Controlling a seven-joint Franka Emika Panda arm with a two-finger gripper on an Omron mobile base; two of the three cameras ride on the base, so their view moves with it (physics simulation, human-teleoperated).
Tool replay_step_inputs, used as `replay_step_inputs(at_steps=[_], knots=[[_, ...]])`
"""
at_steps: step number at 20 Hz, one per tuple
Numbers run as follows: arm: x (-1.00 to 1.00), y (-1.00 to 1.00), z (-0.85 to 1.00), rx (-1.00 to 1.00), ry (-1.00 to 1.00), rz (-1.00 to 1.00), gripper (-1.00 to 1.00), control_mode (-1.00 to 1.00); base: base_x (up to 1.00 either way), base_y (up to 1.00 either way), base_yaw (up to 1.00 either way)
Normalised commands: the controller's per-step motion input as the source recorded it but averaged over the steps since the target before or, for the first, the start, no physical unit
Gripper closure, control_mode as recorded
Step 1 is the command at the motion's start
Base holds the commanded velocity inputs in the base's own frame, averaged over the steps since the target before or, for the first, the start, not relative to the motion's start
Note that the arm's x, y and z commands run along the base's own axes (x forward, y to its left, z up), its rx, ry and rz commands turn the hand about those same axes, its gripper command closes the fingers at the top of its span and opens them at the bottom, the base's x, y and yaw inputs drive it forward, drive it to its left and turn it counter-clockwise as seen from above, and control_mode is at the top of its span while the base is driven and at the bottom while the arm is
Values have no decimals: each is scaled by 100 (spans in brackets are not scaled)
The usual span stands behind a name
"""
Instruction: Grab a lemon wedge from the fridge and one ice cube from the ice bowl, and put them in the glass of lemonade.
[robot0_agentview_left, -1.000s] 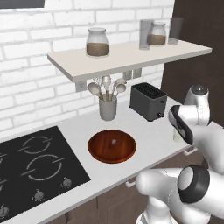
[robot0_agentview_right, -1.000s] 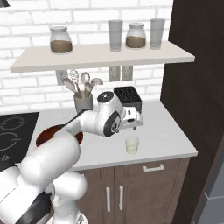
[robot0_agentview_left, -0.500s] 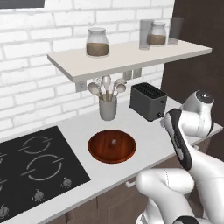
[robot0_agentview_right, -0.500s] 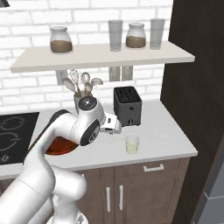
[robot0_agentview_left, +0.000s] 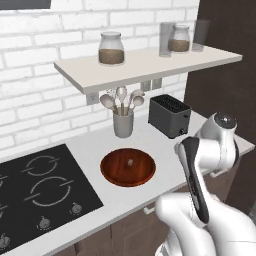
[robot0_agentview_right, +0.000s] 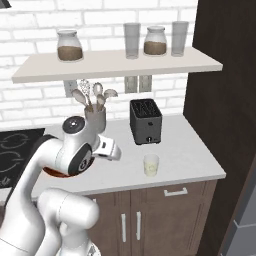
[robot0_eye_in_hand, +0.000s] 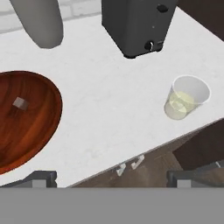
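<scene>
White counter (robot0_eye_in_hand: 109, 113) under the gripper (robot0_eye_in_hand: 111, 178), jaws apart and empty. Bowl (robot0_eye_in_hand: 26, 122) with cube (robot0_eye_in_hand: 19, 103) lies to its left, glass (robot0_eye_in_hand: 186, 98) to its right. Neither item appears delivered; both steps remain.

An ice cube (robot0_eye_in_hand: 19, 103) lies in the ice bowl (robot0_eye_in_hand: 37, 127), well apart from the glass of lemonade (robot0_eye_in_hand: 186, 97)
</scene>
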Motion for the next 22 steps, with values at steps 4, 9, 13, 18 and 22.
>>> replay_step_inputs(at_steps=[4, 9, 13, 18, 22], knots=[[-21, 1, 0, 20, -1, -18, -100, -100, 0, 0, 0], [-28, 0, 0, 22, 0, -15, -100, -100, 0, 0, 0], [-15, 3, -1, 0, 0, 0, -100, -100, 0, 0, 0], [-33, 5, -7, -1, 0, 5, -100, 100, -15, 0, 1], [0, 0, 0, 0, 0, 0, -100, 100, -74, -10, 6]])
